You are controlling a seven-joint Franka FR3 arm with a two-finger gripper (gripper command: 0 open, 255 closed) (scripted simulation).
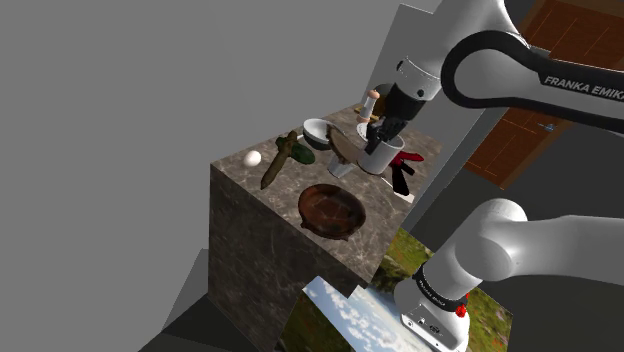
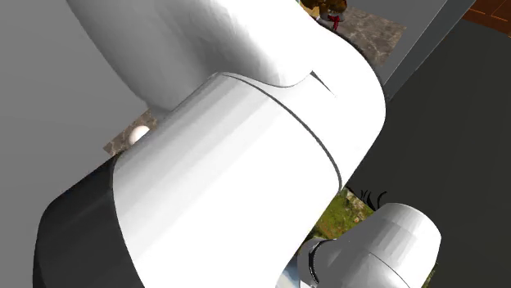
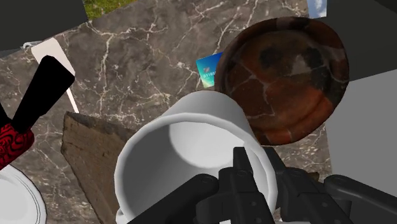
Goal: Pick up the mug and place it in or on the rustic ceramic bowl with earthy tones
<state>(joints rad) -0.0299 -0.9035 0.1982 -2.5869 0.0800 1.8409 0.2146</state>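
In the shoulder view the hand [image 1: 385, 130] clasps the white mug [image 1: 377, 156] over the desk [image 1: 285, 192], at one o'clock from the brown bowl [image 1: 331, 210]; in the wrist view its fingers [image 3: 238, 168] pinch the mug's wall, with the bowl just beside.

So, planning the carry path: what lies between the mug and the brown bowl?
In the wrist view, a small blue card lies on the marble top between the white mug and the brown bowl.
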